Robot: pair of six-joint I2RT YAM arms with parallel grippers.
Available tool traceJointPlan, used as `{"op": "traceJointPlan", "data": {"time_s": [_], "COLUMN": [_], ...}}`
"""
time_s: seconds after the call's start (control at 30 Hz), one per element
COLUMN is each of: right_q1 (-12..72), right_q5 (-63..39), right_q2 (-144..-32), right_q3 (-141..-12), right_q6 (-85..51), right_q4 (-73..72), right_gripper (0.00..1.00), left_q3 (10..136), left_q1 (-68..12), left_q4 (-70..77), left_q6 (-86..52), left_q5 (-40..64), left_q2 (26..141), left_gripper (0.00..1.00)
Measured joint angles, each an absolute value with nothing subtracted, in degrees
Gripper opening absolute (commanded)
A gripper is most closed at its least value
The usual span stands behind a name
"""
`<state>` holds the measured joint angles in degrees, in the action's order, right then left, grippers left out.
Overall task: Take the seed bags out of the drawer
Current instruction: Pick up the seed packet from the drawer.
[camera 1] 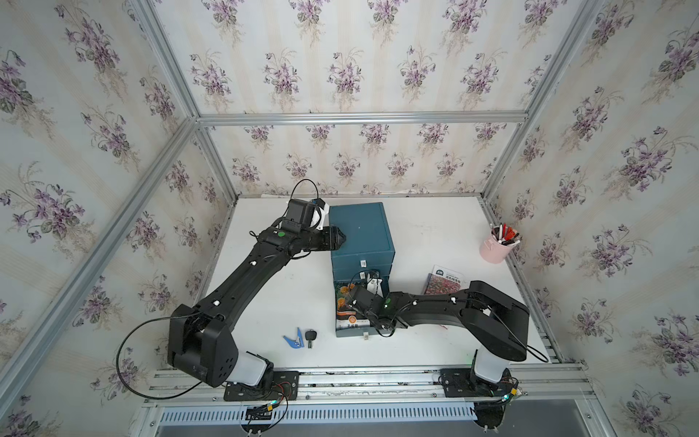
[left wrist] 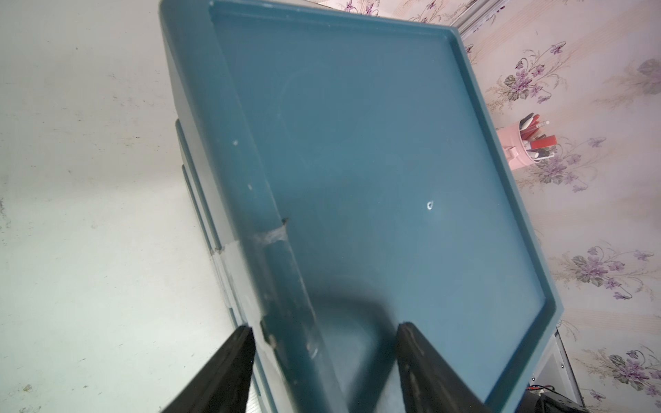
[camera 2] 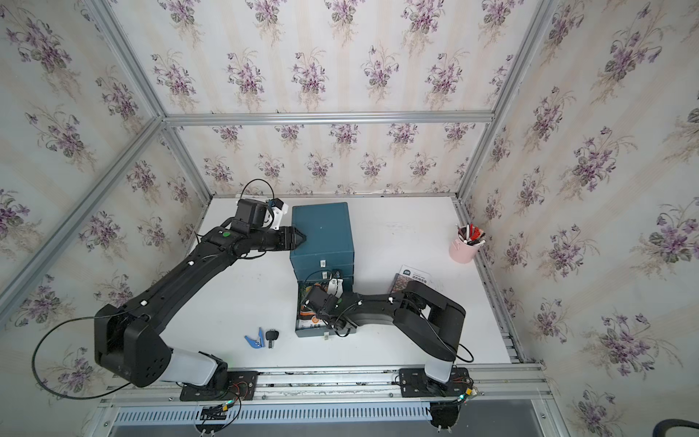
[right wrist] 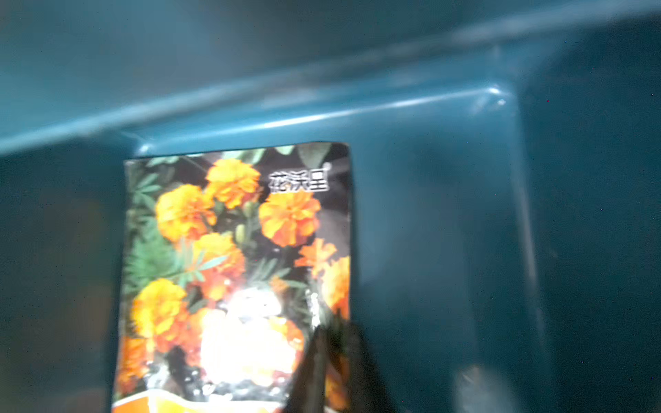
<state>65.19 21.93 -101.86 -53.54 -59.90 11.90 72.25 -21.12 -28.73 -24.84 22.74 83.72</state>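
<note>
Nearest: aluminium rail (camera 1: 359, 380) carrying both arm bases, at the near edge of the white table (camera 1: 435, 234). Floral wallpaper (camera 1: 340, 75) closes three sides.

Containers: the blue drawer cabinet (camera 1: 361, 230) stands mid-table with its bottom drawer (camera 1: 351, 332) pulled out toward the rail. The marigold seed bag (right wrist: 232, 268) lies flat inside. The pink cup (camera 1: 491, 249) of pens stands by the right edge.

Left gripper (left wrist: 327, 327): jaws apart, straddling the cabinet's top rim. Right gripper (right wrist: 334, 329): down in the drawer, jaws together, pinching the marigold bag's edge.

The flower-field seed bag (camera 1: 444, 282) lies on the table right of the cabinet, partly under the right arm. A blue clip (camera 1: 293, 338) and black key (camera 1: 310, 336) lie left of the drawer. Bare white surface shows between cabinet and cup.
</note>
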Motion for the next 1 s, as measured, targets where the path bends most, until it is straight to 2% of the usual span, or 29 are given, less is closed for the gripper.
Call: {"op": "traceJointPlan", "data": {"time_s": [0.6,1.0], "right_q1": [66.6,73.3], "right_q5": [17.3,24.2], "right_q2": [-90.4,-81.7], "right_q3": [-55.6,-56.8], "right_q6": [-59.8,-60.5], "right_q4": [19.7,25.7], "right_gripper": [0.00,0.00], "left_q3": [71.6,71.7], "left_q1": [-21.1,-21.0], "left_q4": [-28.1,-28.0], "left_q6": [-24.9,-24.9], "left_q5": [22.9,23.1], "left_q2": [83.5,83.6], "left_gripper": [0.66,0.66]}}
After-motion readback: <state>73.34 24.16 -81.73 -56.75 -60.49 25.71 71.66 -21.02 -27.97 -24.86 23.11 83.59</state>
